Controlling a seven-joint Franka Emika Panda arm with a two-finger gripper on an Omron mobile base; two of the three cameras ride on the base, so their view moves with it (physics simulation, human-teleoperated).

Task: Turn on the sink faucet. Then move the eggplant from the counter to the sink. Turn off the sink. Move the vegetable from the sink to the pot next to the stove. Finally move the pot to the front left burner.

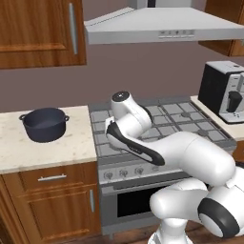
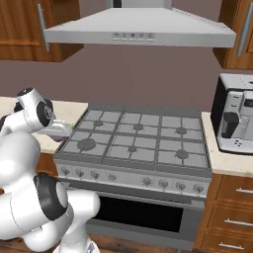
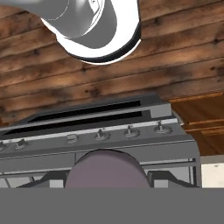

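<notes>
Grey gas stove (image 1: 190, 124) spreads before me, its knobbed front panel facing my hand camera, while the pale speckled counter (image 1: 47, 152) runs off on its left side. On that counter, well apart from the stove's edge, stands the dark blue-grey pot (image 1: 44, 124), upright and open-mouthed. My gripper (image 3: 106, 177) hangs over the stove's front left corner, jaws part-closed around a rounded, dull purple shape that I take to be the eggplant (image 3: 105, 164), held between the two dark tips; how its long axis lies I cannot tell. The coming move turns on one thing: the pot lies to my left of the jaws, across the seam between stove and counter.
</notes>
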